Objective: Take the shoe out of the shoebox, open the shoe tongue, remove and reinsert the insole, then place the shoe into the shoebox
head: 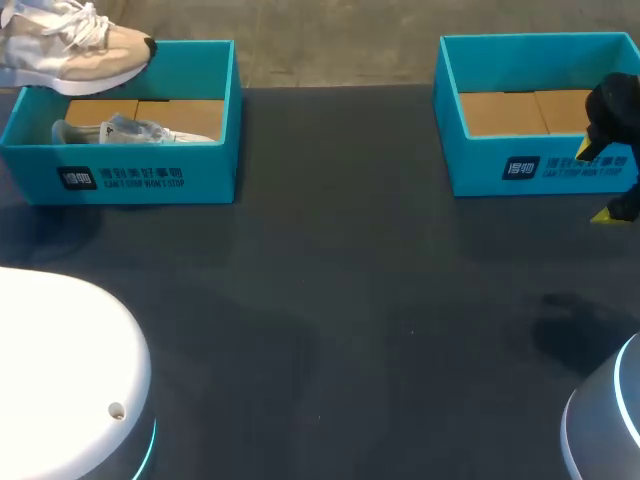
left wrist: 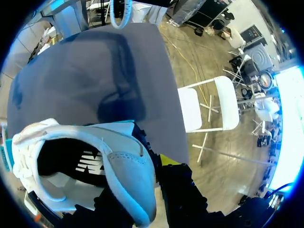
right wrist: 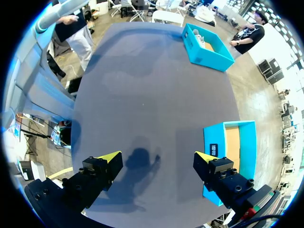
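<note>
A dark grey table (head: 350, 300) fills the head view, with the pale rounded bases of the two arms in its lower left and lower right corners.

There are two teal shoeboxes and two light-coloured shoes. The left shoebox (head: 150, 178) stands in the upper left of the frame and the right shoebox (head: 500, 165) in the upper right, well apart, with bare table between them.

The lifted shoe (head: 70, 50) hangs in the far upper left corner, over the left shoebox's back left rim, its toe pointing right. The left gripper (left wrist: 159, 166) grips it at the heel collar. In the left wrist view one yellow fingertip (left wrist: 169, 159) shows beside the heel, and the shoe hides the other.

The second shoe (head: 130, 131) lies inside the left shoebox on its brown cardboard floor. The right shoebox shows only its cardboard floor.

The right gripper (right wrist: 156, 159) hangs over the table at the right edge of the frame, just in front of the right shoebox. Its fingers are spread wide with nothing between them.
</note>
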